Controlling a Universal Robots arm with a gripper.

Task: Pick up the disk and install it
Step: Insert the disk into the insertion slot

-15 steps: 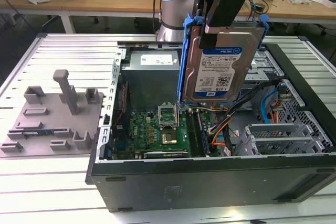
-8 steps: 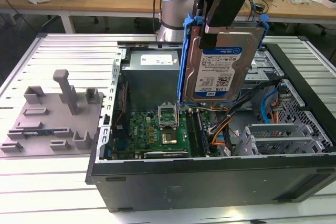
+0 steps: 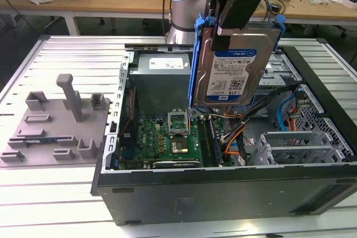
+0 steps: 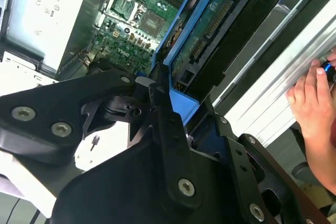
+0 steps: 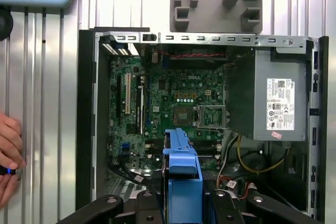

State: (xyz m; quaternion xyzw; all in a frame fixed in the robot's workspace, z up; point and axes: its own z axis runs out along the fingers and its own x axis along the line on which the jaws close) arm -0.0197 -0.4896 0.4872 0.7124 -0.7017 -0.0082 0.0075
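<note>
Above an open computer case [image 3: 223, 193] lying on its side on a slatted metal desk [image 3: 61, 199]: one disk [image 3: 234, 68], silver-grey with a blue-and-white label and a blue plastic frame, held clear of the case interior. Contents of the case below it: green circuit board [image 3: 167, 140] with a square processor socket [image 3: 179, 122]; grey power supply box [image 3: 162, 79] at the far wall; a bundle of orange and black cables [image 3: 237, 140] directly under the disk's lower edge; a silver perforated drive cage [image 3: 293, 143] toward the exterior view's right. Outside the case: a grey fixture plate [image 3: 56, 129] with upright pegs, on the desk to the exterior view's left and apart from the case; the robot's rounded base [image 3: 187, 4] behind the case; a person's fingers [image 4: 302, 95] just outside one case wall, over the desk slats, seen in both wrist views. Hand [image 3: 226, 26]: black, closed onto the upper end of the disk, its near finger pressed against the disk's silver face. Pose: arm reaching down from above, hand pointing downward; disk hanging on edge, nearly upright with a slight lean, label toward the exterior camera. Whether its lower edge touches the cables cannot be told.
</note>
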